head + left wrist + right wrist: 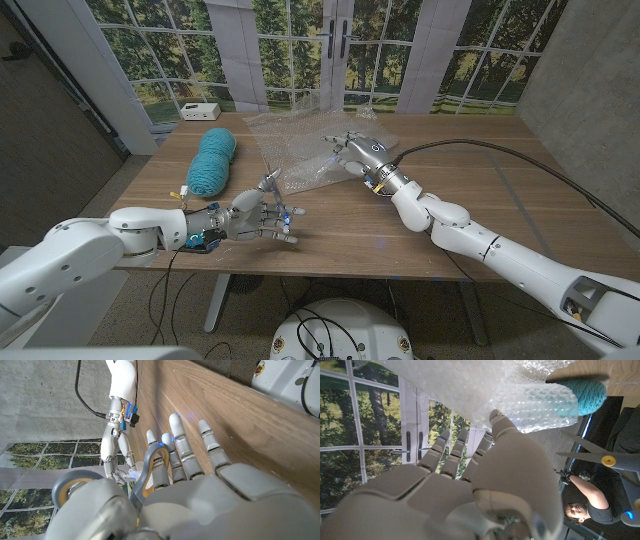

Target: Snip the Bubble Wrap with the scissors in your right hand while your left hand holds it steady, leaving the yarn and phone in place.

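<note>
We are watching our right hand (352, 150) at the crumpled sheet of clear bubble wrap (300, 150) lying at the table's far middle, though whether it is actually gripping the sheet we cannot tell. Nearer the front edge of the wooden table (480, 190), our left hand (258, 218) is holding the grey-handled scissors (268, 183), blades pointing up and away toward the wrap. The teal skein of yarn (212, 163) is lying lengthwise beside the wrap, on its left.
</note>
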